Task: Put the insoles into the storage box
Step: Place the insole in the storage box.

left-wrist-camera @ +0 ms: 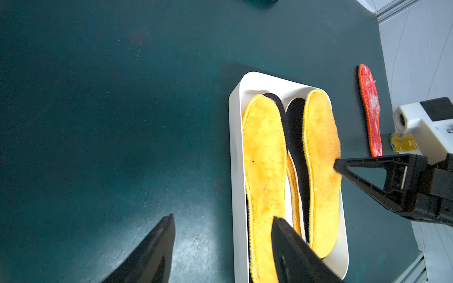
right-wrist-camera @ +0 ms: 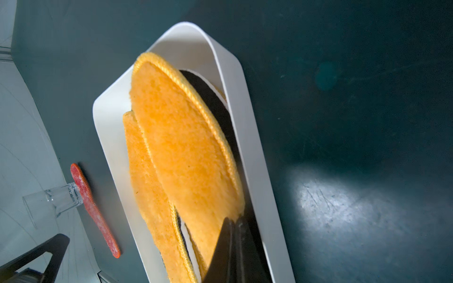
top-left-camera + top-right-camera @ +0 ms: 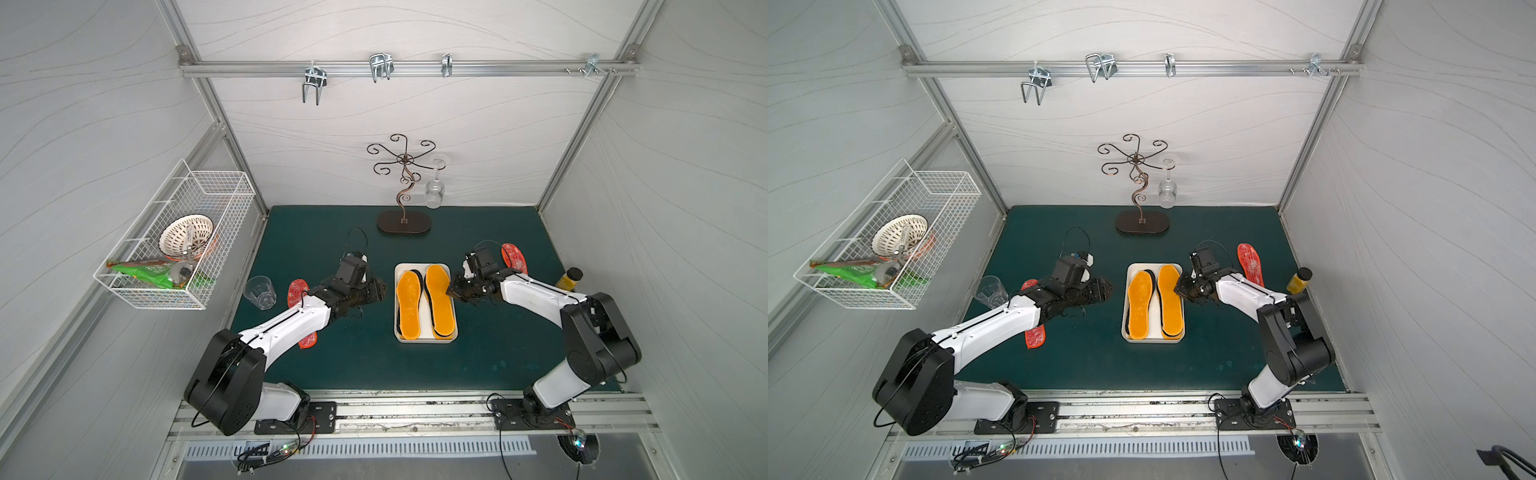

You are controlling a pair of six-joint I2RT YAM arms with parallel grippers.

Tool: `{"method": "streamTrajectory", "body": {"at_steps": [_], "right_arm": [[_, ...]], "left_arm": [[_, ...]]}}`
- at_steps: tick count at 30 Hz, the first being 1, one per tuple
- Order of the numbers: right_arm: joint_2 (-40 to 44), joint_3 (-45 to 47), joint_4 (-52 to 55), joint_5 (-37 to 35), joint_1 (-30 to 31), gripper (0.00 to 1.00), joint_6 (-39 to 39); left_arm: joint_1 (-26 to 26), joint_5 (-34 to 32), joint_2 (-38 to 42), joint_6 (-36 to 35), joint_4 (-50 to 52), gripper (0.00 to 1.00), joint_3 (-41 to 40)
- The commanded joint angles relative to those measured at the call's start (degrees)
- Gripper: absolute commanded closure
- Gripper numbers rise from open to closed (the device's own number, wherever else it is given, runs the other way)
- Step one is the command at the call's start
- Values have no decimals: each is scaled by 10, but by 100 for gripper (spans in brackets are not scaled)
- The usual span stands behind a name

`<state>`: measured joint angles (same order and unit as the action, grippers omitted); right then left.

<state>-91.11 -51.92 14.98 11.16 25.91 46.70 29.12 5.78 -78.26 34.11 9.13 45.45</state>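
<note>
the storage box, a smooth white plastic tray with rounded corners, sits mid-mat between the arms. inside lie plush orange-yellow insoles, foot-shaped with stitched rims, over black insoles that show in the gap between them. a red speckled insole lies flat on the mat beside the right arm, and another red insole lies partly under the left arm. the right gripper has its jaws pressed together, tips touching the fuzzy edge of the nearest orange pad. the left gripper hangs empty, jaws apart, just beside the box. the mat is dark teal and scuffed. pale wavy-grained walls and aluminium rails enclose it.
</note>
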Motion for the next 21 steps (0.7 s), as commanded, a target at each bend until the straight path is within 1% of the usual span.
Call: {"method": "streamTrajectory", "body": {"at_steps": [1,21], "right_arm": [[-1,3,-1,-4,4,100,0],[5,13,13,-10,5,100,3]], "left_arm": [[-2,-2,-10,-2,-16,33,12],[-1,2,-23,6,-19,33,14]]}}
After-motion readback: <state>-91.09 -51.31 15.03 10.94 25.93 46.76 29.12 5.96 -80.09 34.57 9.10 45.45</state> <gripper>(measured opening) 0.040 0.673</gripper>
